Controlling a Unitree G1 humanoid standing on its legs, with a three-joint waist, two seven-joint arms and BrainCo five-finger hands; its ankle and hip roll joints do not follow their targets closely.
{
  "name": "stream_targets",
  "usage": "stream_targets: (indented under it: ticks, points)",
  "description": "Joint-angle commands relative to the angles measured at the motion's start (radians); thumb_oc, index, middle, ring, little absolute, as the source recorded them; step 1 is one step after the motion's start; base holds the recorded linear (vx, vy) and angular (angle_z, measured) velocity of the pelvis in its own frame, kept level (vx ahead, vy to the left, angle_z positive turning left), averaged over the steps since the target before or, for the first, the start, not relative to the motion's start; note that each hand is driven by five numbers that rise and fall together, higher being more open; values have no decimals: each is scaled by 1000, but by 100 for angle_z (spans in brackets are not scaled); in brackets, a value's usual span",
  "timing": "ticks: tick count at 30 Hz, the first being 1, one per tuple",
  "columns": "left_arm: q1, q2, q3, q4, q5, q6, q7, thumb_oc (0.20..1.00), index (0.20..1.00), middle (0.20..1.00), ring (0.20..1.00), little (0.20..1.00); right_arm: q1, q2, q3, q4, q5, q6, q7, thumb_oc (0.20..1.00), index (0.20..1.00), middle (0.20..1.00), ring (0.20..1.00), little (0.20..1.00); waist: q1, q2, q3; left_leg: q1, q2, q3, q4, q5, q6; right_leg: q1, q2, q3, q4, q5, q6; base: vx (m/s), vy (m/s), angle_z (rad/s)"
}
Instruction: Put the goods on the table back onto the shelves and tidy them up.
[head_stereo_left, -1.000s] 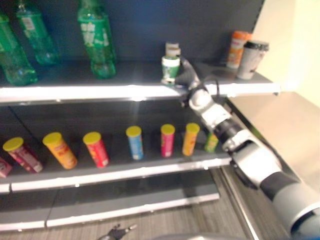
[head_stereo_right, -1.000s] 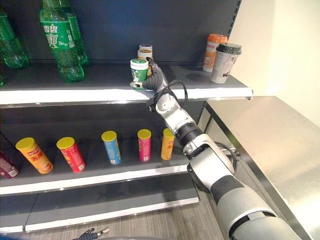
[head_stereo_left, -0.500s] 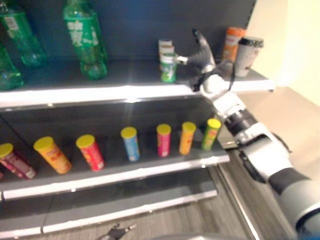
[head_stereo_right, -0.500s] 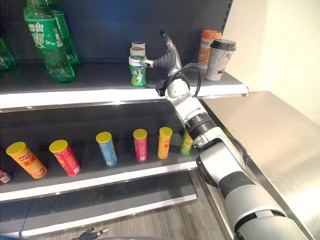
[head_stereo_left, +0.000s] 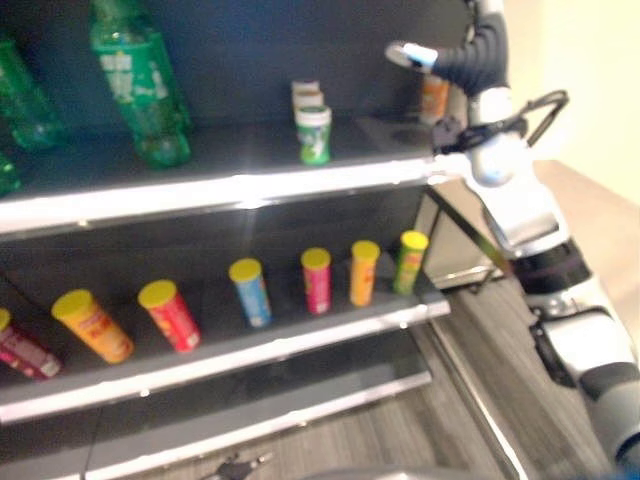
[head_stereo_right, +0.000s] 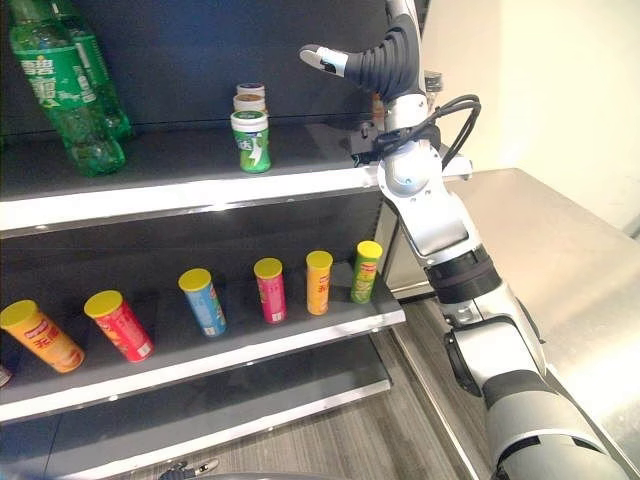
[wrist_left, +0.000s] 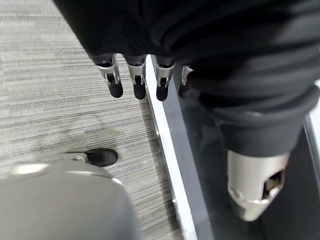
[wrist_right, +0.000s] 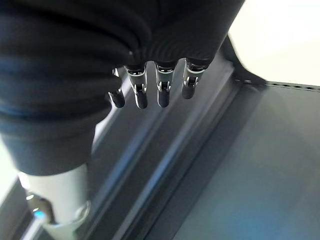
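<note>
A small green-and-white canister (head_stereo_right: 251, 141) stands upright on the top shelf (head_stereo_right: 180, 190), in front of two similar small tubs (head_stereo_right: 249, 98). My right hand (head_stereo_right: 388, 62) is raised above and to the right of it, well apart from it. Its fingers (wrist_right: 162, 87) are straight and hold nothing, so it is open. My left hand hangs low over the floor with its fingers (wrist_left: 137, 82) straight and open, also holding nothing. An orange cup (head_stereo_left: 433, 97) at the shelf's right end is partly hidden behind my right arm.
Large green bottles (head_stereo_right: 62, 85) stand at the top shelf's left. Several yellow-lidded chip cans (head_stereo_right: 268, 289) stand in a row on the middle shelf (head_stereo_right: 200, 360). The steel table (head_stereo_right: 590, 270) lies to the right of the shelves.
My right hand has let go of the green-and-white canister, which now stands on the top shelf. The hand has risen up and to the right. The camera has also shifted.
</note>
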Motion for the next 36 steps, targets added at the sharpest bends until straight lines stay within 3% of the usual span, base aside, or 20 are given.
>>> stream_targets:
  ticks: [1,2,3,5,8,9,13,14,17,20,21,25,27,28,29,32,33,34,35,36]
  points:
    - [-71,-30,25,79,9,-16,1,1000,1000,1000,1000,1000,40,-107,-101,-54,122,-95,56,1000,1000,1000,1000,1000,-16,-9,23,34,-40,-33,8,-131,35,-3,-30,-24,45,-5,-6,-20,-7,-7]
    - [-68,-36,37,83,0,-16,1,1000,1000,1000,1000,1000,103,-143,-126,-103,163,-116,73,1000,1000,1000,1000,1000,-25,-9,23,34,-38,-28,8,-131,33,-5,-28,-22,44,-3,-5,0,0,0]
    - [-56,-55,70,90,-11,-18,-5,1000,1000,1000,1000,1000,304,-209,-228,-207,255,-159,130,1000,1000,1000,1000,1000,-52,-4,23,34,-35,-16,8,-130,31,-12,-25,-14,42,1,-2,-30,-4,-3]
    - [-53,-57,75,92,-17,-21,-8,1000,1000,1000,1000,1000,387,-234,-281,-257,285,-168,150,1000,1000,1000,1000,1000,-56,-5,21,32,-35,-10,8,-131,31,-16,-24,-9,41,2,0,-20,-3,-9]
    - [-35,-58,149,92,-31,-36,-21,1000,1000,1000,1000,1000,767,-316,-501,-413,402,-220,275,1000,1000,1000,1000,1000,-106,7,25,34,-29,19,8,-139,28,-31,-22,7,43,0,12,-9,6,-24]
    - [-34,-57,144,92,-31,-37,-21,1000,1000,1000,1000,1000,779,-315,-512,-419,404,-219,278,1000,1000,1000,1000,1000,-101,7,24,34,-29,19,8,-140,28,-31,-21,7,44,0,12,-52,5,-8]
    - [-4,-47,208,80,-75,-60,-57,1000,1000,1000,1000,1000,1062,-345,-586,-506,498,-222,445,1000,1000,1000,1000,1000,-121,10,26,38,-28,41,8,-140,24,-42,-22,15,53,1,20,-26,-2,-35]
    - [8,-43,228,75,-100,-72,-72,1000,1000,1000,1000,1000,1150,-342,-531,-537,550,-218,526,1000,1000,1000,1000,1000,-120,9,28,37,-28,46,8,-139,21,-45,-24,11,56,-1,23,-27,-10,-19]
    - [4,-37,235,70,-122,-78,-83,1000,1000,1000,1000,1000,1196,-349,-447,-537,551,-195,574,1000,1000,1000,1000,1000,-117,7,30,37,-28,46,8,-138,18,-43,-28,5,57,-1,24,-18,-15,-18]
    - [-20,-35,230,60,-163,-83,-89,1000,1000,1000,1000,1000,1166,-315,-224,-438,527,-132,612,1000,1000,1000,1000,1000,-104,5,37,38,-29,36,8,-135,16,-34,-34,-13,53,-2,23,-9,-13,-2]
    - [-33,-36,216,55,-171,-80,-91,1000,1000,1000,1000,1000,1128,-249,-100,-325,525,-90,613,1000,1000,1000,1000,1000,-89,6,42,41,-29,27,8,-137,15,-25,-37,-23,52,-6,22,-15,-20,17]
    - [-48,-40,169,46,-201,-80,-71,1000,1000,1000,1000,1000,994,-83,130,10,527,-31,589,1000,1000,1000,1000,1000,-53,8,46,36,-33,5,8,-131,17,-16,-44,-44,52,-7,18,-6,-15,15]
    - [-49,-39,137,51,-224,-81,-60,1000,1000,1000,1000,1000,908,77,217,330,505,-10,566,1000,1000,1000,1000,1000,-21,10,51,36,-35,-13,8,-129,18,-5,-47,-63,50,-12,15,9,-26,27]
    - [-49,-38,138,51,-224,-81,-60,1000,1000,1000,1000,1000,906,79,218,334,505,-12,566,1000,1000,1000,1000,1000,-22,9,51,36,-35,-13,8,-129,18,-4,-47,-63,50,-12,15,21,-30,25]
    - [-49,-38,128,56,-227,-80,-61,1000,1000,1000,1000,1000,884,142,230,481,501,-1,551,1000,1000,1000,1000,1000,-12,10,49,36,-37,-20,8,-129,19,1,-48,-69,48,-14,14,25,-22,27]
    - [-62,-33,97,81,-239,-83,-58,1000,1000,1000,1000,1000,796,309,151,928,537,11,488,1000,1000,1000,1000,1000,14,14,44,35,-40,-39,8,-127,21,9,-48,-81,46,-17,11,34,-34,27]
    - [-84,-30,76,111,-235,-81,-58,1000,1000,1000,1000,1000,733,387,-5,1226,614,22,448,1000,1000,1000,1000,1000,28,21,44,40,-42,-53,8,-128,23,21,-47,-88,45,-22,9,46,-38,15]
    - [-94,-27,71,123,-232,-76,-61,1000,1000,1000,1000,1000,713,396,-78,1334,636,27,430,1000,1000,1000,1000,1000,31,23,42,38,-43,-59,8,-128,24,21,-47,-90,45,-24,8,64,-40,15]
    - [-107,-21,62,138,-227,-67,-61,1000,1000,1000,1000,1000,688,391,-251,1528,696,36,373,1000,1000,1000,1000,1000,36,29,36,41,-45,-76,8,-134,27,32,-47,-97,46,-34,6,38,-19,20]
    - [-108,-21,61,138,-227,-67,-61,1000,1000,1000,1000,1000,686,390,-252,1530,696,35,375,1000,1000,1000,1000,1000,36,29,37,42,-45,-77,8,-134,27,33,-47,-98,46,-34,6,48,-21,26]
